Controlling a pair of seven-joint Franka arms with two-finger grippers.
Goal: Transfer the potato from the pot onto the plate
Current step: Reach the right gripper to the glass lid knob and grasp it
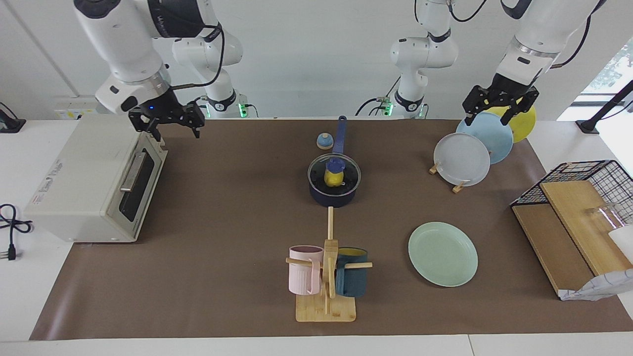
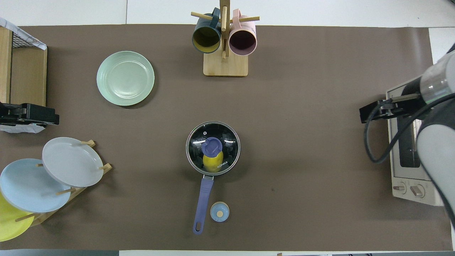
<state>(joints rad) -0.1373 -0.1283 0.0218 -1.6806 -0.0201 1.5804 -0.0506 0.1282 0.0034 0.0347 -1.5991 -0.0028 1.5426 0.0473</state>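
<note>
Where a brown mat (image 1: 222,237) covers most of the white bench (image 1: 29,291), a pale wall rises at the robots' end. A white toaster oven (image 1: 94,183) sits at the right arm's end, a rack of grey, light blue and yellow plates (image 1: 477,148) at the left arm's end, and farther from the robots than that rack stands a wire basket with wooden boards (image 1: 578,217). A wooden mug tree (image 1: 327,277) with a pink mug (image 1: 304,269) and a dark teal mug (image 1: 352,272) stands farther out than the pot (image 1: 334,182), and a small blue knob-topped disc (image 1: 324,141) lies beside the pot's handle. A glass lid (image 2: 213,147) with a blue knob closes the pot, and the potato (image 1: 334,178) shows through it, inside. The plate (image 1: 442,253) lies bare, farther from the robots than the pot and toward the left arm's end. The right gripper (image 1: 174,127) hangs over the toaster oven, fingers spread; the left gripper (image 1: 497,111) hangs beside the plate rack, fingers likewise spread. Both are well apart from the pot and the potato.
</note>
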